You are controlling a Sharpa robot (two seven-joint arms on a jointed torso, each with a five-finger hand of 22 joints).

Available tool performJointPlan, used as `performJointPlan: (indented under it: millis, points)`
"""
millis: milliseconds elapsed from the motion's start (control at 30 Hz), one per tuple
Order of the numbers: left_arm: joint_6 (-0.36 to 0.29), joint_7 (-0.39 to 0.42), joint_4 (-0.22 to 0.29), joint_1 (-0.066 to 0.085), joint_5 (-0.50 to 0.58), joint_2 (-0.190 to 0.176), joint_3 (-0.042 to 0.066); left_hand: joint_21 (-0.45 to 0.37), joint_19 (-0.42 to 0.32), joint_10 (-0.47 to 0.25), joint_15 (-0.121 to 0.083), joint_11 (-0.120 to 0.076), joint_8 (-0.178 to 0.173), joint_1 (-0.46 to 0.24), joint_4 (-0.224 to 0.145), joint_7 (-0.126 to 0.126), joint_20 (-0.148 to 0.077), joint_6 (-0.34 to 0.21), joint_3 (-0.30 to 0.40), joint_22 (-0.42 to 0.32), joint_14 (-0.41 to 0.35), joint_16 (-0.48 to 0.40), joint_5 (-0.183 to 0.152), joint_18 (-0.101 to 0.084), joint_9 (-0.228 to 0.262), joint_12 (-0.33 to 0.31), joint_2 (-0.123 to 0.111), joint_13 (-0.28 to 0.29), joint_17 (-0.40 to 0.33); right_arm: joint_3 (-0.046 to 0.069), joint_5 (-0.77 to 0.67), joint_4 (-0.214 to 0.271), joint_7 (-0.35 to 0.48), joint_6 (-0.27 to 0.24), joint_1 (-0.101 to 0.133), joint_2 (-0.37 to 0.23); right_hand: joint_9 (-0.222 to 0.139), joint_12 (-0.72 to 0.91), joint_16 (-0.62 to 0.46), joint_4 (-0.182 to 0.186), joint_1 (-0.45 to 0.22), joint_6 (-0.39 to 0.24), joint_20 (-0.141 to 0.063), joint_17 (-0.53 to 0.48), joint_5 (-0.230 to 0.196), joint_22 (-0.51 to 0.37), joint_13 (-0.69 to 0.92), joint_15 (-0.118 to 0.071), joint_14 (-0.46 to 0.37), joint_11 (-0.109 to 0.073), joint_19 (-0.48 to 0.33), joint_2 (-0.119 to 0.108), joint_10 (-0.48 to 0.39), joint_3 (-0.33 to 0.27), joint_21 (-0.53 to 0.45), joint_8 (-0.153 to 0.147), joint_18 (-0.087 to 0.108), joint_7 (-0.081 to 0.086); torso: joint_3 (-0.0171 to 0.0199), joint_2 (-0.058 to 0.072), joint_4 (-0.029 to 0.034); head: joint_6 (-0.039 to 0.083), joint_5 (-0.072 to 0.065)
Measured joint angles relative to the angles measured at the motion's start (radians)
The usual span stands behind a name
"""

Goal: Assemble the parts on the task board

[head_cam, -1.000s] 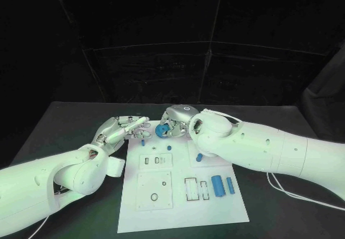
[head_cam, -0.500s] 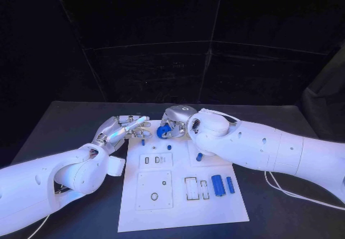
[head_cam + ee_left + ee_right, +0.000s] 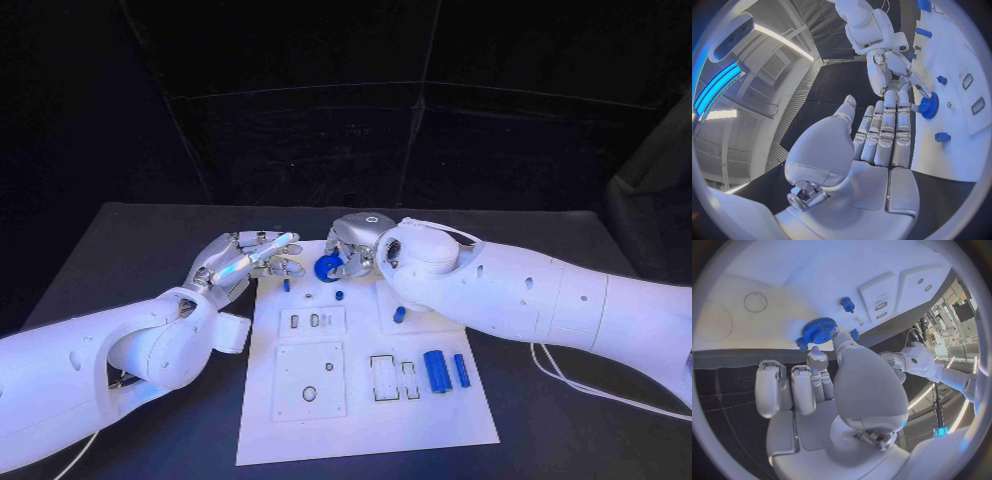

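Observation:
A blue gear (image 3: 329, 266) hangs just above the far end of the white task board (image 3: 361, 420), pinched between the thumb and a finger of my right hand (image 3: 355, 248). The right wrist view shows the gear (image 3: 819, 331) at that hand's (image 3: 832, 390) fingertips, close over the board (image 3: 767, 275) and beside a small blue peg (image 3: 846, 303). My left hand (image 3: 248, 257) is at the board's far left corner, fingers stretched towards the gear and holding nothing. In the left wrist view its straight fingers (image 3: 886, 132) end just short of the gear (image 3: 929, 106).
Two blue cylinders (image 3: 436, 372) (image 3: 462, 371) lie at the board's right, beside rectangular recesses (image 3: 392, 378). A blue piece (image 3: 400, 315) and small pegs (image 3: 286, 285) (image 3: 340, 295) stand further up. A black table (image 3: 130, 270) surrounds the board; a cable (image 3: 577, 385) trails at right.
My right hand has brought the gear slightly lower, towards the board. My left hand has hardly moved.

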Motion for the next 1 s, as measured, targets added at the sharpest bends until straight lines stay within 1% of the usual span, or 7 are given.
performJointPlan:
  millis: [233,333,467,567,700,867,1000]
  points:
    - [0.0,0.0,0.0,0.0,0.0,0.0,0.0,0.0,0.0,0.0,0.0,0.0,0.0,0.0,0.0,0.0,0.0,0.0,0.0,0.0,0.0,0.0,0.0,0.0,0.0,0.0,0.0,0.0,0.0,0.0,-0.003,0.002,-0.003,0.01,0.0,-0.003,0.002,0.005,0.0,0.036,-0.031,0.0,0.0,0.001,0.0,0.0,0.008,0.0,0.0,0.0,0.0,0.008,0.0,-0.036,0.0,0.0,0.0,0.0,0.0001,0.0,-0.0003,0.0,-0.002]
    - [0.0,0.0,0.0,0.0,0.0,0.0,0.0,0.0,0.0,0.0,0.0,0.0,0.0,0.0,0.0,0.0,0.0,0.0,0.0,0.0,0.0,0.0,0.0,0.0,0.0,0.0,0.0,0.0,0.0,0.0,-0.003,0.003,-0.004,0.015,0.0,-0.005,0.002,0.014,0.0,0.066,-0.069,0.0,0.002,0.001,0.002,0.0,0.014,0.0,0.0,0.0,0.002,0.018,0.0,-0.066,0.0,0.0,0.0,0.0,0.0001,0.0,-0.0004,0.0,-0.003]
    - [0.0,-0.001,0.0,0.0,0.0,-0.001,0.0,0.0,0.0,0.0,0.0,0.0,0.0,0.0,0.0,0.0,0.0,0.0,0.0,0.0,0.0,0.0,0.0,0.0,0.0,0.0,0.0,0.0,0.0,0.0,0.001,0.002,-0.006,0.017,0.0,-0.01,0.002,0.03,0.0,0.102,-0.116,-0.004,0.004,0.001,0.066,0.0,0.028,0.004,0.004,0.004,0.004,0.032,0.004,-0.12,0.0,0.0,0.0,0.004,0.0001,0.0,-0.0004,0.002,-0.003]
    - [0.0,-0.001,0.0,0.0,0.0,-0.001,0.0,0.0,0.0,0.0,0.0,0.0,0.0,0.0,0.0,0.0,0.0,0.0,0.0,0.0,0.0,0.0,0.0,0.0,0.0,0.0,0.0,0.0,0.0,-0.001,0.006,0.014,-0.005,-0.007,0.0,-0.025,0.003,0.062,0.0,0.099,-0.117,-0.004,0.007,0.001,0.074,0.0,0.055,0.004,0.004,0.007,0.007,0.033,0.019,-0.138,0.0,0.0,0.0,0.004,0.0001,0.0,-0.0006,0.004,-0.004]
    - [0.0,-0.001,0.0,0.0,0.0,-0.002,0.0,0.0,0.0,0.0,0.0,0.0,0.0,0.0,0.0,0.0,0.0,0.0,0.0,0.0,0.0,0.0,0.0,0.0,0.0,0.0,0.0,0.0,0.0,-0.001,0.033,0.046,0.027,-0.087,-0.001,-0.076,0.002,0.078,-0.002,0.078,-0.068,-0.004,0.007,0.001,0.107,0.0,0.07,0.004,0.004,0.007,0.007,0.053,0.026,-0.15,0.0,0.0,0.0,0.003,0.0011,0.0,-0.002,0.009,-0.005]
    - [0.0,-0.001,0.0,0.0,0.0,-0.006,0.0,-0.002,0.001,0.0,0.0,0.0,0.0,0.0,0.0,0.0,0.001,0.0,0.0,0.0,0.0,-0.001,0.0,0.0,0.0,0.0,0.0,0.0,0.0,-0.001,0.155,0.101,0.139,-0.171,-0.001,-0.201,0.002,0.06,-0.031,0.038,0.001,-0.008,0.009,0.001,0.112,0.0,0.055,0.003,0.004,0.001,-0.024,0.066,0.019,-0.147,-0.02,0.0,0.0,-0.001,0.0013,-0.001,-0.0041,0.017,-0.01]
    - [0.0,-0.001,0.0,0.0,0.0,-0.008,0.0,-0.007,0.004,0.0,0.0,0.0,0.0,0.0,-0.003,0.0,0.004,0.0,0.003,-0.002,0.0,-0.007,0.0,0.0,0.0,-0.007,0.0,0.0,0.003,-0.001,0.259,0.122,0.216,-0.184,-0.001,-0.286,0.002,0.038,-0.039,0.003,0.051,-0.011,0.007,0.001,0.107,0.0,0.037,0.003,0.004,0.001,-0.036,0.059,0.003,-0.149,-0.029,0.0,0.0,-0.001,0.0017,-0.003,-0.0072,0.023,-0.013]
